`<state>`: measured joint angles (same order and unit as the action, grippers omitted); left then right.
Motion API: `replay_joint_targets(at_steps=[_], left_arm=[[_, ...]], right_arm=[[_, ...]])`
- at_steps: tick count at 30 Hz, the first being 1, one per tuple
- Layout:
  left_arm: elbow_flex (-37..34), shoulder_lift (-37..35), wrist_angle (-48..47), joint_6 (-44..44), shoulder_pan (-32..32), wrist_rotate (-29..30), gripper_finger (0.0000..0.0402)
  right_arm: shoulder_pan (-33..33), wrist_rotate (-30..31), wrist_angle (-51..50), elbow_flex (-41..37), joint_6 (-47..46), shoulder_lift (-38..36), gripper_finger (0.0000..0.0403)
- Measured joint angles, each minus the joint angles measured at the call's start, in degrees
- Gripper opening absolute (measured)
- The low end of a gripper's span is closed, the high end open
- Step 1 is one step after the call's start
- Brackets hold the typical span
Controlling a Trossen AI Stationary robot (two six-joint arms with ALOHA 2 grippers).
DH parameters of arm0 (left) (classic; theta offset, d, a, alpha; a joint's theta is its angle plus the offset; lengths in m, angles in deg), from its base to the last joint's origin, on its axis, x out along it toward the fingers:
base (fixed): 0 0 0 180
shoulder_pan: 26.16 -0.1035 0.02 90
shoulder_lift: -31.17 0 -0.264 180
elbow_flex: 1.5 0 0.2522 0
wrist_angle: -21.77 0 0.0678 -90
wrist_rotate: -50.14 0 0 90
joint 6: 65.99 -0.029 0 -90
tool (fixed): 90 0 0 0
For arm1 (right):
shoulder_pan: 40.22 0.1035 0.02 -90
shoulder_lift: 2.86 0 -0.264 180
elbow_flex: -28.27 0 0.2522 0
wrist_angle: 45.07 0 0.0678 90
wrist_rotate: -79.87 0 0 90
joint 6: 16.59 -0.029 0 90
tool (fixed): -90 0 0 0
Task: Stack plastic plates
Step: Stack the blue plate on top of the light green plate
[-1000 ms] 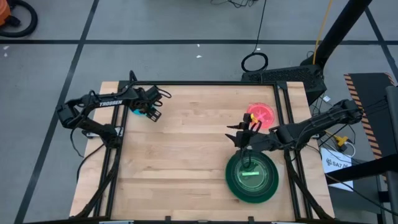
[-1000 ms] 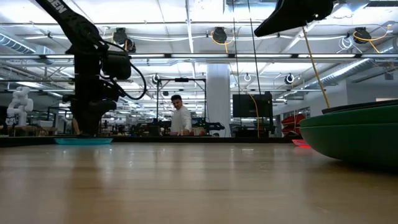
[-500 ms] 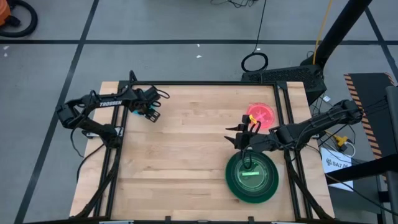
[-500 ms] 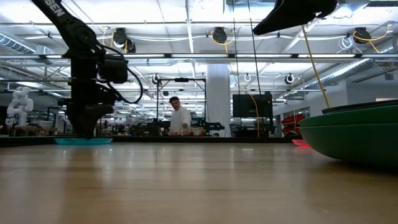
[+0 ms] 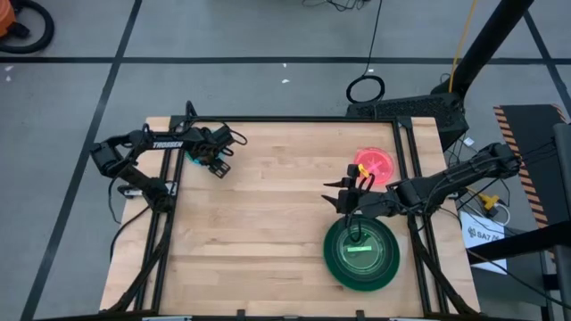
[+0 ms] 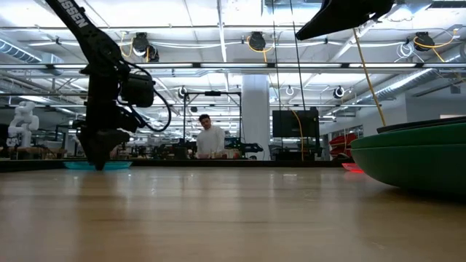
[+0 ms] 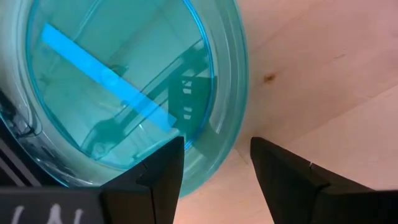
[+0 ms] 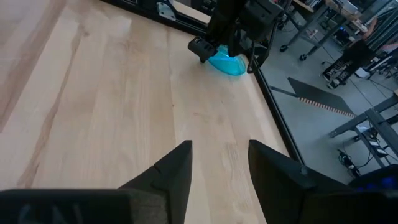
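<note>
A: Left wrist view: the left gripper [image 7: 214, 165] has its fingers [image 7: 163, 171] open astride the blue plate's [image 7: 118, 87] rim, at the counter's [image 5: 259, 223] far left corner. Closing off-centre could skid it off the edge.

B: The right gripper [image 5: 350, 192] is open and empty above the green stack [image 5: 360, 251], with the pink plate [image 5: 375, 164] just beyond. Writing?

A: "TROSSEN" on the left arm [image 5: 167, 144].
</note>
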<state>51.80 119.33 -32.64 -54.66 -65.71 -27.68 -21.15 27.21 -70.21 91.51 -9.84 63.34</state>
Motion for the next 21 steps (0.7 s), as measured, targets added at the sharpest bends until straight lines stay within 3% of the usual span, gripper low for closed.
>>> replay_joint_targets(at_steps=[9, 21], left_arm=[[0.3, -0.5, -0.1, -0.4, 0.4, 0.4, 0.0191], [0.3, -0.5, 0.0, -0.3, 0.4, -0.5, 0.0089]], right_arm=[[0.0, 0.0, 0.0, 0.0, -0.1, 0.0, 0.0148], [0.0, -0.1, 0.0, 0.0, -1.1, 0.0, 0.0148]])
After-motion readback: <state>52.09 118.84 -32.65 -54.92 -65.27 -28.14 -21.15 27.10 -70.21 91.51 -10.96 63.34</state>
